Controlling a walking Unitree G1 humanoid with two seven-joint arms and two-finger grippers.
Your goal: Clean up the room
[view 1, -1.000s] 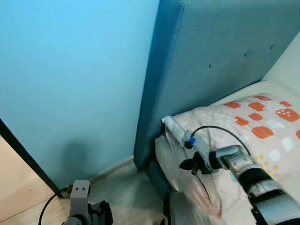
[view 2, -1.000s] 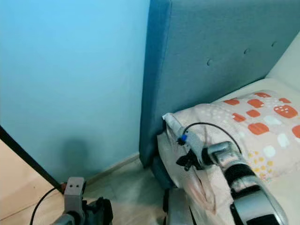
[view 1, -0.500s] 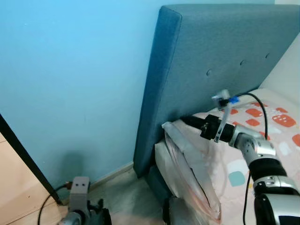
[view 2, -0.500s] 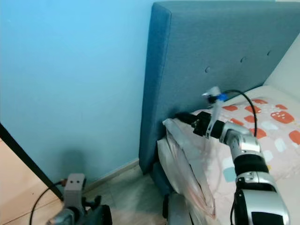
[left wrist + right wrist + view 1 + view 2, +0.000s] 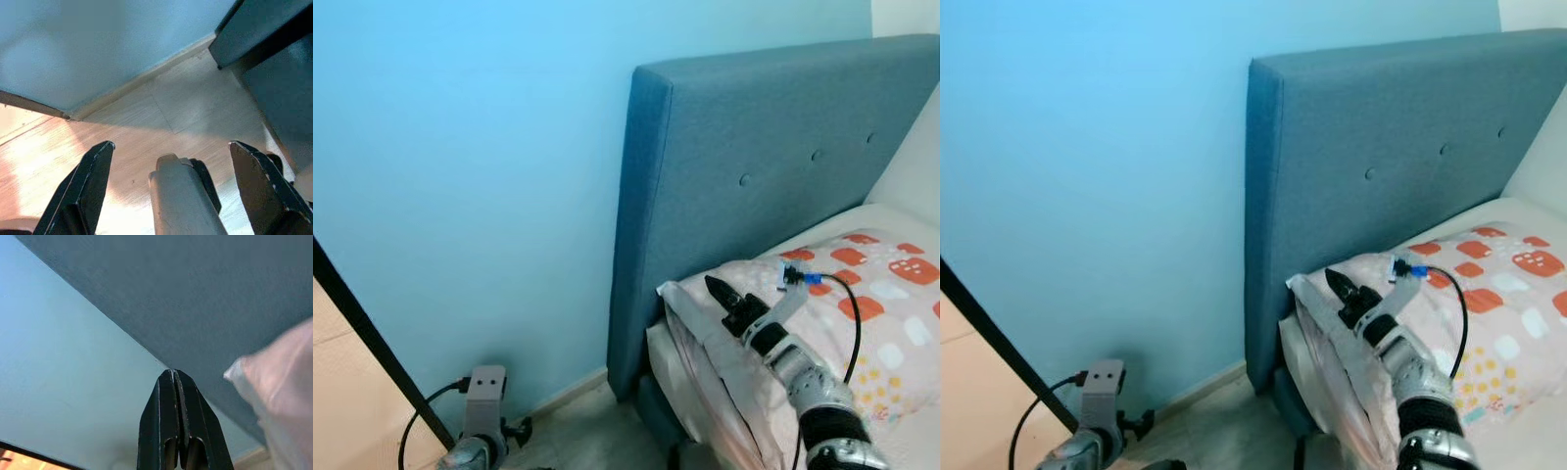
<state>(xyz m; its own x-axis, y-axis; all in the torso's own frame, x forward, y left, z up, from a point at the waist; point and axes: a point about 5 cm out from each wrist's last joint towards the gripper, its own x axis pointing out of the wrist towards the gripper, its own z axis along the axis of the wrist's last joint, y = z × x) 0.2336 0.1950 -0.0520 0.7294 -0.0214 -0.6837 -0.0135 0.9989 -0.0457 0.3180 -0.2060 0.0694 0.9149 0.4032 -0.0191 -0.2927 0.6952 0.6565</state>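
Note:
A pillow point(image 5: 862, 294) with orange and pale squares lies at the head of the bed, against the blue padded headboard point(image 5: 754, 186). My right gripper point(image 5: 715, 287) is held just above the pillow's near corner, fingers shut together with nothing between them, pointing toward the headboard's edge and the wall; the right wrist view has the shut fingers point(image 5: 174, 431) before the headboard point(image 5: 195, 293) and a pillow corner point(image 5: 279, 377). My left gripper point(image 5: 171, 196) hangs low over the wooden floor point(image 5: 98, 152), its two fingers point(image 5: 88, 181) spread wide open.
A light blue wall point(image 5: 460, 176) stands to the left of the headboard. A dark slanted bar point(image 5: 372, 343) crosses the lower left. A black cable point(image 5: 421, 421) runs by my left arm. The white mattress point(image 5: 1528, 431) lies under the pillow.
The camera has tilted up, showing more headboard. My right gripper has drawn back from the headboard side down to the pillow's near corner and now points up and left.

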